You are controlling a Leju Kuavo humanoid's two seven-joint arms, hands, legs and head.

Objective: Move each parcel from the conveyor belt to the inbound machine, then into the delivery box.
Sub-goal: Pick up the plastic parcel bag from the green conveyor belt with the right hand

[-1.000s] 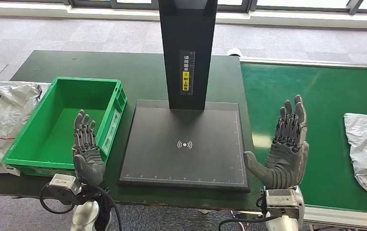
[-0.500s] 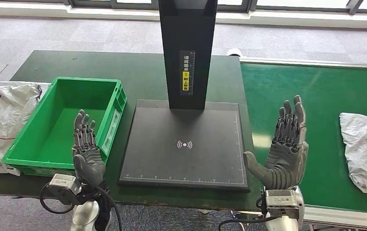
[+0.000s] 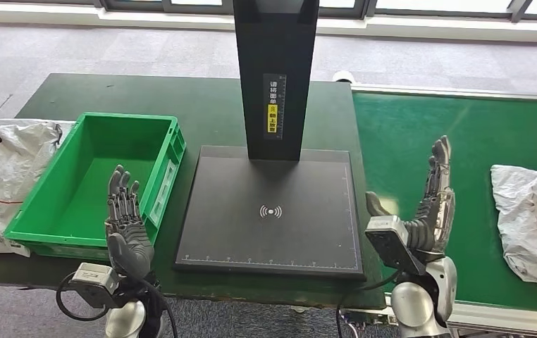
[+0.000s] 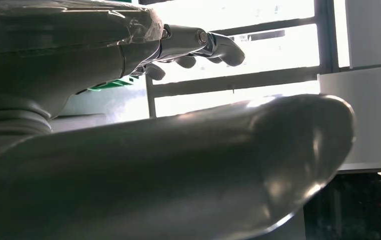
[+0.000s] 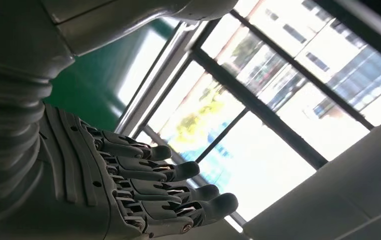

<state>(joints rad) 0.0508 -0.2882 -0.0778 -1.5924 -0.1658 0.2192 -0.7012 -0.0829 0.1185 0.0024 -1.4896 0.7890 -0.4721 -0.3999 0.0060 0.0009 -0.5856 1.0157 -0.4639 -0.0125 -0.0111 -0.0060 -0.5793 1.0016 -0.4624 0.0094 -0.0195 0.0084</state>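
Parcel (image 3: 531, 224), a crumpled white plastic mailer with red marks, lies flat on the green conveyor belt (image 3: 456, 134), well to the right of the inbound machine and apart from both my hands. The dark green desk (image 3: 146, 98) carries that inbound machine (image 3: 273, 211), a black square scanning plate with a white signal mark at its centre and a black post rising from its far edge, a yellow-and-white label on the post. Just left of the machine sits the green delivery box (image 3: 40, 211), with nothing inside it. Left of the box, at the desk's edge, lie more white plastic bags (image 3: 1, 169). My right hand (image 3: 431, 204) is raised just right of the machine's near corner, over the belt's near edge, turned edge-on, fingers straight and close together, holding nothing. My left hand (image 3: 126, 218) stands upright at the box's near right corner, just left of the machine, fingers spread and holding nothing.
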